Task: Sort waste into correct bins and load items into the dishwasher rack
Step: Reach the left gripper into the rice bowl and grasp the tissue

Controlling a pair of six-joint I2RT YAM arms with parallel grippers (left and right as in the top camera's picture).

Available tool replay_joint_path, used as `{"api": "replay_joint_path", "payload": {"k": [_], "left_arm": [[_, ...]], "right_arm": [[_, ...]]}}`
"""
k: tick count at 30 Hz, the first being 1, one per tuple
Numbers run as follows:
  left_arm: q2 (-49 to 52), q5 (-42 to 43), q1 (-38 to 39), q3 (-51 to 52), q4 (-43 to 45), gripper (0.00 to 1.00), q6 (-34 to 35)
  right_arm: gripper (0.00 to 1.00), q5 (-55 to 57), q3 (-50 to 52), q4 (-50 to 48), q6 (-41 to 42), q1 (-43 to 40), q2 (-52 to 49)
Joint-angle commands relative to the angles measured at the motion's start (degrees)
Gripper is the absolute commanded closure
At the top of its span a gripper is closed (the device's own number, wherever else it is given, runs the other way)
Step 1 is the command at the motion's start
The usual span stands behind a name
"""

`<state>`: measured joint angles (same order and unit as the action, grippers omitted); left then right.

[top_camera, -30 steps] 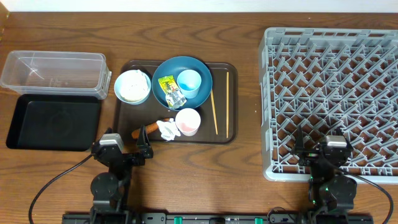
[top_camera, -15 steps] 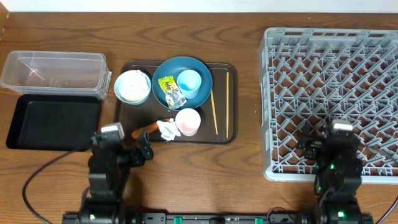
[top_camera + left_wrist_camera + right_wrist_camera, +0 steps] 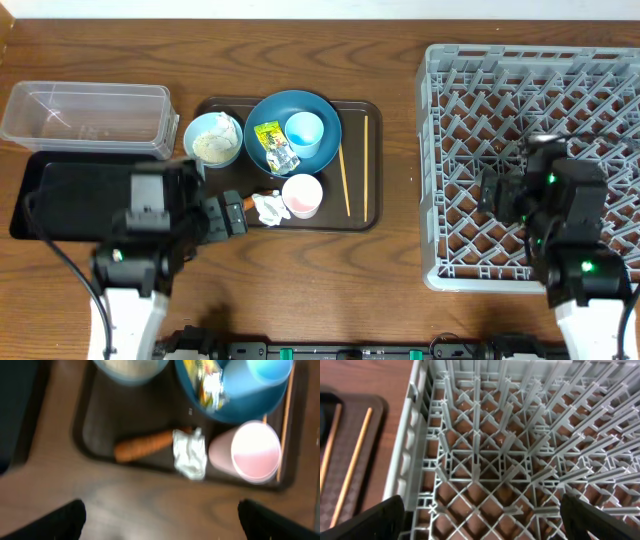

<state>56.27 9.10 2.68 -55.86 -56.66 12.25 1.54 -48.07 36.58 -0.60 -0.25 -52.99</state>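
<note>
On the brown serving tray [image 3: 360, 215] stand the dark-blue bowl [image 3: 270, 110] with the light-blue cup [image 3: 304, 133] and the yellow-green wrapper [image 3: 274, 145] in it, the pale-blue bowl of rice [image 3: 212, 140], the pinkish cup [image 3: 302, 195], the white tissue [image 3: 268, 206] and two chopsticks [image 3: 344, 180]. In the left wrist view the carrot [image 3: 145, 446] lies beside the tissue [image 3: 191, 454] and the pink cup [image 3: 250, 454]. My left gripper [image 3: 160, 525] is open and empty above the table just before the tray [image 3: 225, 212]. My right gripper [image 3: 480, 520] is open and empty over the grey rack [image 3: 520, 460].
The clear tub [image 3: 85, 118] stands at the far left, with the black tray [image 3: 60, 195] in front of it, partly hidden by my left arm. The rack [image 3: 600, 100] fills the right side. The chopsticks [image 3: 352, 467] show left of the rack's wall.
The right arm has risen and reached forward. The left gripper has turned near the tray's front edge; the right gripper has moved over the rack's left part.
</note>
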Motion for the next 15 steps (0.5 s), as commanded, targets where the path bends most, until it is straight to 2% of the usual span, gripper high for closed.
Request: {"api": "replay_joint_path", "payload": {"k": [1, 3, 7, 11, 15], "left_arm": [[3.89, 0.68, 0.02, -8.09, -6.64, 0.01, 0.26], [4.90, 0.68, 0.02, -10.08, -8.15, 0.01, 0.28], [4.98, 0.72, 0.02, -10.16, -3.89, 0.01, 0.31], [5.60, -2.78, -0.04, -10.16, 9.53, 0.01, 0.63], [10.67, -5.18, -0.13, -10.16, 22.43, 0.01, 0.52]], "right_arm": [[0.01, -3.85, -4.17, 2.91, 0.81, 0.33, -1.03], [0.01, -5.31, -4.52, 4.96, 0.79, 0.33, -0.76], [0.01, -6.34, -4.52, 5.68, 0.81, 0.33, 0.42], [0.01, -6.05, -4.52, 5.49, 0.76, 0.31, 0.76], [0.01, -6.08, -4.52, 5.68, 0.79, 0.33, 0.55]]}}
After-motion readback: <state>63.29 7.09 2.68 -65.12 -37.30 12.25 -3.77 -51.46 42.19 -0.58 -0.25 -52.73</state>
